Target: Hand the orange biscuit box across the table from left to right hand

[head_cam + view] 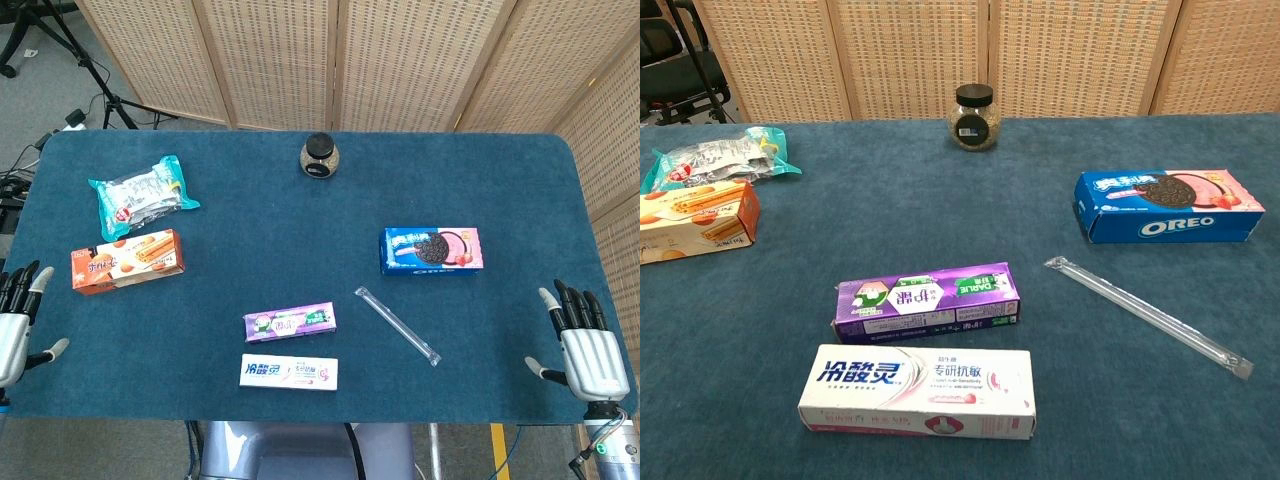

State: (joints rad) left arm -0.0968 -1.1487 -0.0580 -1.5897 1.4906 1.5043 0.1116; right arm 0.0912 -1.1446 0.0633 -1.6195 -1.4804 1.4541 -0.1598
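The orange biscuit box (126, 260) lies flat on the blue table at the left side; the chest view shows it at the left edge (695, 220). My left hand (17, 318) hovers at the table's left edge, below and left of the box, fingers spread and holding nothing. My right hand (585, 345) hovers at the table's right front corner, fingers apart and empty. Neither hand shows in the chest view.
A teal snack bag (143, 194) lies behind the orange box. A dark-lidded jar (320, 156) stands at the back centre. An Oreo box (431, 249), a clear wrapped straw (397, 325), a purple box (290, 322) and a white toothpaste box (288, 372) lie mid-table.
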